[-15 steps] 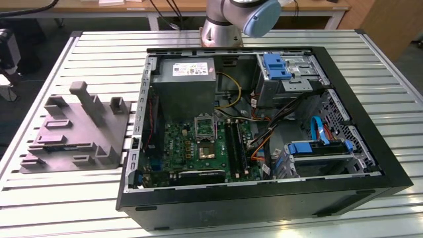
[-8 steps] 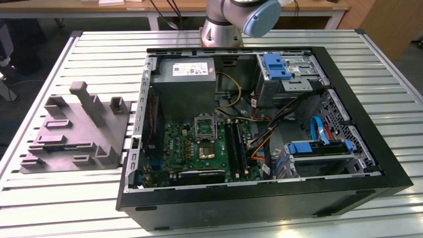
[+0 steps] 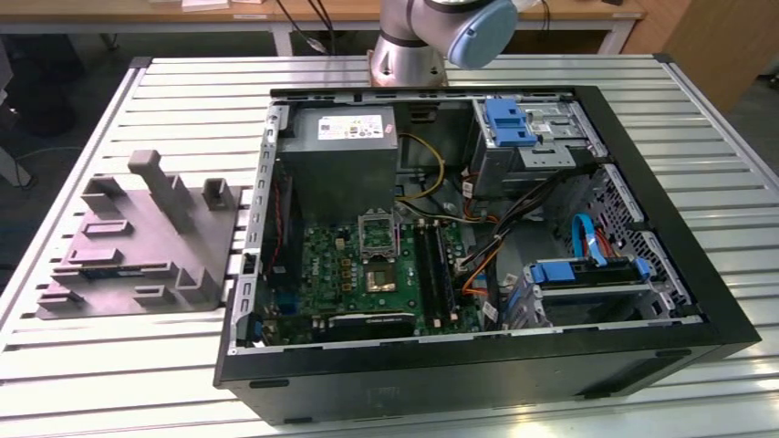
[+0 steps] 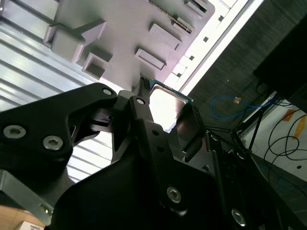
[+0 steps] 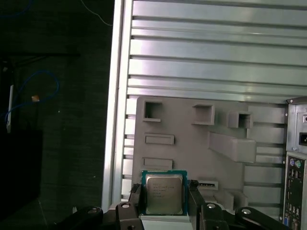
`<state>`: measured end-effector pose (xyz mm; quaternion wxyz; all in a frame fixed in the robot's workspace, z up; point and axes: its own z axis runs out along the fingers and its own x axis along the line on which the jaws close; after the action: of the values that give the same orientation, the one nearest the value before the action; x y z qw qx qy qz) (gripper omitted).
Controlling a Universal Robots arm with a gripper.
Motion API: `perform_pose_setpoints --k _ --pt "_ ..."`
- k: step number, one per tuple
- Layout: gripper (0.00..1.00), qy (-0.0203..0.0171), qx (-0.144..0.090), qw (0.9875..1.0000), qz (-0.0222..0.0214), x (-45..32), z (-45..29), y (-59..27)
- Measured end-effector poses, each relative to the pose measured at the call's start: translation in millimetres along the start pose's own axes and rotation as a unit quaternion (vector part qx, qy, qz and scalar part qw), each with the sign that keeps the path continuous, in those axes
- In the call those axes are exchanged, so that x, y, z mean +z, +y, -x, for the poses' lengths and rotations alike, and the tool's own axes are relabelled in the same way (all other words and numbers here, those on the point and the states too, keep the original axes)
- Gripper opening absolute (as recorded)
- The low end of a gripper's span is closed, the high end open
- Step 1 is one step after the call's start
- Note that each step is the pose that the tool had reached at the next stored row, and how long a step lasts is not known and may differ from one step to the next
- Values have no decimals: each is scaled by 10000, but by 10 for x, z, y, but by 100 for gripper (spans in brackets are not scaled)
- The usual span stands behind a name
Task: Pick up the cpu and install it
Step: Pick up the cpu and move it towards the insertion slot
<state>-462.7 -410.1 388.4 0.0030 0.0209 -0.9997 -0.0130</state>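
Slatted aluminium table (image 5: 216,57) lay well below the cpu (image 5: 164,190), which hung over the grey plastic fixture (image 5: 182,124), clamped by its edges between the fingers (image 5: 136,199) of the gripper (image 5: 165,195). Pickup looked done. Installing would call for a level carry to the motherboard (image 3: 365,274) and careful squaring before release.

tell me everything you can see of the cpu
The cpu is a small thin square chip: a silvery-grey metal lid with faint print, ringed by a narrow green border. In both wrist views it sits clamped between the black fingers of the gripper, held by two opposite edges, lid facing the first wrist camera. It hangs clear above the grey plastic fixture on the slatted metal table, touching nothing but the fingers.
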Motion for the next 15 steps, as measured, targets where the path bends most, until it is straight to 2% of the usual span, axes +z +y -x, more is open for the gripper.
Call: perform_pose_setpoints --k 9,15 --pt "47 2 0 10000 -1 -5 7 0" --pt "47 1 0 10000 0 -1 102 -4"
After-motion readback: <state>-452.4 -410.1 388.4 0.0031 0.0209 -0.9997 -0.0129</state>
